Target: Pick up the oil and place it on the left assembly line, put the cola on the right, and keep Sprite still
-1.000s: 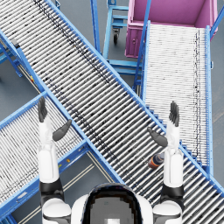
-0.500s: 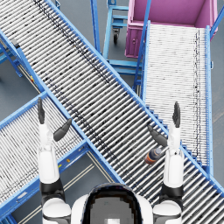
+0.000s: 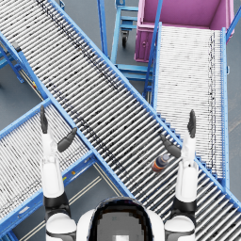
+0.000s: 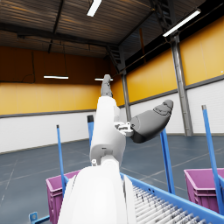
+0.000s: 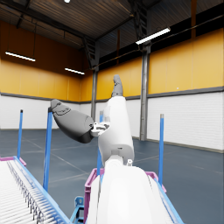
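A small dark cola bottle [image 3: 161,163] with a red band lies on its side on the long diagonal roller conveyor [image 3: 94,94]. It is just left of my right thumb and does not touch it. My right hand [image 3: 186,141] is raised with fingers spread and holds nothing; the right wrist view shows the right hand [image 5: 94,120] against the hall. My left hand [image 3: 49,136] is raised over the left roller line [image 3: 19,160], also empty, and the left hand [image 4: 131,118] is spread in its wrist view. No oil or Sprite is in view.
A second roller line [image 3: 188,84] runs up the right side to a purple bin [image 3: 188,14]. Blue frame rails edge every conveyor. Blue posts [image 4: 210,157] and another purple bin [image 4: 54,192] appear in the left wrist view.
The cola has travelled a short way up the diagonal conveyor, toward the upper left, alongside my right hand. Both hands stay raised and spread, barely shifted.
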`<state>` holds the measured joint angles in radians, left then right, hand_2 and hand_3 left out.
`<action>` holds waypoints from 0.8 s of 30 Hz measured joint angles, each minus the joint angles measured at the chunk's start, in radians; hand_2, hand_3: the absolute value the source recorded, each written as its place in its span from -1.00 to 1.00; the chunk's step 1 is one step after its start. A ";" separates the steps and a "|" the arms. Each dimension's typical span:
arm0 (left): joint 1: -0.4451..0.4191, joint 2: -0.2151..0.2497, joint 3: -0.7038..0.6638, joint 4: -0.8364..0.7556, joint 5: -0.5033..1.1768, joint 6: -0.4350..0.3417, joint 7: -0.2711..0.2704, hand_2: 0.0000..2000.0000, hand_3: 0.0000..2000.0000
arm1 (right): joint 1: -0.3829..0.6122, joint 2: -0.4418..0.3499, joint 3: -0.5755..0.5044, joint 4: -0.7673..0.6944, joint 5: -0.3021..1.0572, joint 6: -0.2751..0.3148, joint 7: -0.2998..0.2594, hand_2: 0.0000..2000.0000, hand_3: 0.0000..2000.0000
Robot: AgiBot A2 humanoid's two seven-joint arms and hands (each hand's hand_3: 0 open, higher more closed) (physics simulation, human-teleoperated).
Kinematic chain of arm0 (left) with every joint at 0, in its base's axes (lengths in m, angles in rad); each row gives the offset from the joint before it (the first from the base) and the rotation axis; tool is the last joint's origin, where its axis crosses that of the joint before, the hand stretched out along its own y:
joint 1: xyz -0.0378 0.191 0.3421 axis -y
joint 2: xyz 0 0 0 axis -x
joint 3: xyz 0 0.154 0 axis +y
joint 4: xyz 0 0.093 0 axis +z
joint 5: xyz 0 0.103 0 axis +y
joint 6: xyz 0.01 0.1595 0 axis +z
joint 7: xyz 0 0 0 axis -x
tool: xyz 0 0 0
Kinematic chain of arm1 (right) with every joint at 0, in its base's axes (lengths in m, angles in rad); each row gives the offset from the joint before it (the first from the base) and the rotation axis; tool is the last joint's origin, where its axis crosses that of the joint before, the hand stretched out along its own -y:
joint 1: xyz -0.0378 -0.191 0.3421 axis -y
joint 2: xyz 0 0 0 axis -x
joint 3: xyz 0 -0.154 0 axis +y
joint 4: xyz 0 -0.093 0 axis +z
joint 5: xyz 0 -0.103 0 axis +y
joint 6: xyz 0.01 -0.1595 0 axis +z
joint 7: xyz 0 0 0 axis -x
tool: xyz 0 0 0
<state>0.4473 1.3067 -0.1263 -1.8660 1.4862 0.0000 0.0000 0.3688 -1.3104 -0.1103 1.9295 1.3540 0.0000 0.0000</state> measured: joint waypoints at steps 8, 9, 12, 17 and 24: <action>0.015 0.001 -0.017 -0.003 0.000 0.000 0.000 -1.00 -1.00 | 0.026 0.003 -0.045 0.004 0.000 0.000 0.000 -1.00 -1.00; 0.015 0.002 -0.017 -0.004 0.000 0.000 0.000 -1.00 -1.00 | 0.025 0.002 -0.048 0.004 0.000 0.000 0.000 -1.00 -1.00; 0.009 0.005 -0.018 -0.006 0.000 0.000 0.000 -1.00 -1.00 | 0.021 -0.001 -0.051 0.003 0.000 0.000 0.000 -1.00 -1.00; 0.006 0.008 -0.017 -0.011 0.000 0.000 0.000 -1.00 -1.00 | 0.013 -0.006 -0.057 0.005 0.000 0.000 0.000 -1.00 -1.00; 0.005 0.012 -0.016 -0.017 0.000 0.000 0.000 -1.00 -1.00 | -0.034 -0.022 -0.029 0.044 0.000 0.000 0.000 -1.00 -1.00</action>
<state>0.4526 1.3186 -0.1421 -1.8833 1.4861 0.0000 0.0000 0.3344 -1.3326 -0.1394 1.9732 1.3538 0.0000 0.0000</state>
